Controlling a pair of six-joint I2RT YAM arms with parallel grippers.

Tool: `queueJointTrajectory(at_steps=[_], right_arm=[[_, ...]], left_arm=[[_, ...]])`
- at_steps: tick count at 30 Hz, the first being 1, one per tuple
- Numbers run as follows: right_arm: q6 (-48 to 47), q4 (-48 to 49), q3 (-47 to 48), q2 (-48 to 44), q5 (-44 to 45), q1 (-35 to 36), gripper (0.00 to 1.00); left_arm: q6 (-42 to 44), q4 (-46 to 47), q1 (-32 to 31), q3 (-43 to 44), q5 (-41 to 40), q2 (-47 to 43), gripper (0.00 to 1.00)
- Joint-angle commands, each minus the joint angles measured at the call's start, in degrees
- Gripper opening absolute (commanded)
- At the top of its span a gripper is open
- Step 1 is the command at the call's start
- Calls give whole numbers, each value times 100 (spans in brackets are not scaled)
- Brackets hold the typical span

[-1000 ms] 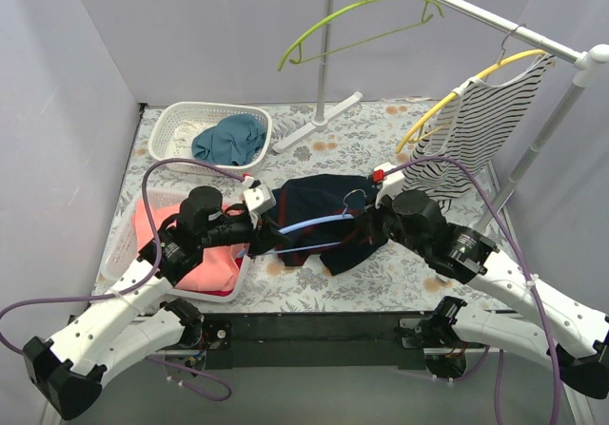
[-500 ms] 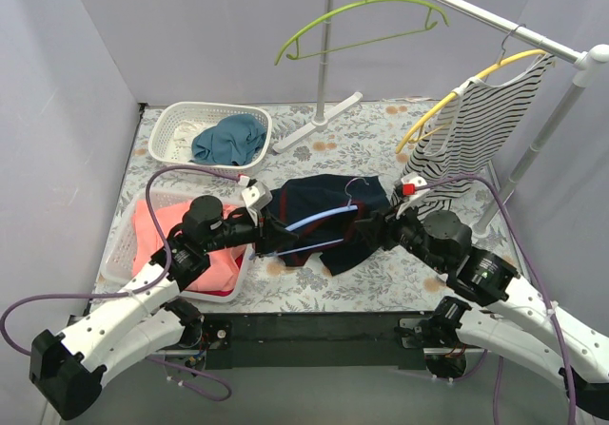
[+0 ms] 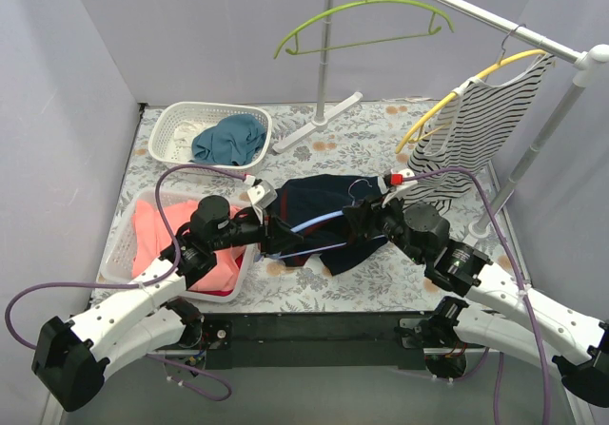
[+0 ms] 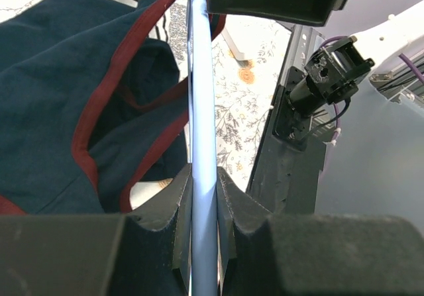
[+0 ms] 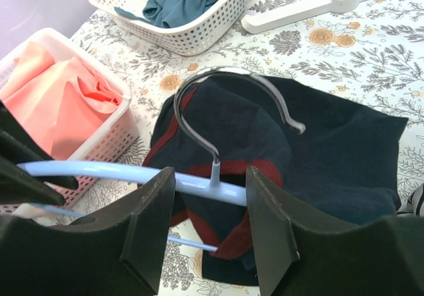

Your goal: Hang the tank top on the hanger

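The navy tank top (image 3: 328, 197) with dark red trim lies crumpled on the floral table, seen close up as dark cloth (image 4: 59, 104) (image 5: 331, 144). The light-blue hanger (image 3: 319, 221) lies across it, one arm threaded through a red-trimmed opening. My left gripper (image 3: 276, 232) (image 4: 203, 190) is shut on the hanger's bar (image 4: 201, 97) at its left end. My right gripper (image 3: 360, 218) (image 5: 211, 177) is open, its jaws straddling the hanger (image 5: 199, 185) just below the metal hook (image 5: 199, 104), with the tank top beneath.
A white basket (image 3: 171, 121) with a teal garment stands at the back left. Another basket (image 3: 124, 254) holds a coral-pink garment by my left arm. A rack (image 3: 533, 35) carries a lime-green hanger (image 3: 362, 16) and a yellow hanger with a striped top (image 3: 481, 125).
My right gripper has opened, drawn back to the right, then come in again around the hanger's neck. The left gripper keeps its hold and has shifted slightly right.
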Motion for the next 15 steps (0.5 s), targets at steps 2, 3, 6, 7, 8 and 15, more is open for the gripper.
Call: queueJointTrajectory(at_steps=[2,3,6,7,8,15], right_arm=[[183,907,-190,11,435,18,51],[200,960,-208,45,435,27,50],[244,969,-234,168,399,27,43],[270,978,-252,195,434,27,42],[305,987,-295,221,443,27,38],[245,1048,-410,230,584,27,2]], left_arm=[[-97,557,-136,-13,92,-8,0],[-106,557,-162,-13,31,-8,0],[-219,636,-171,-13,-22,9,0],[-272,671,-171,-13,-66,62,0],[-325,732,-171,-4,-84,106,0],[-624,820,-206,-13,-374,352,5]])
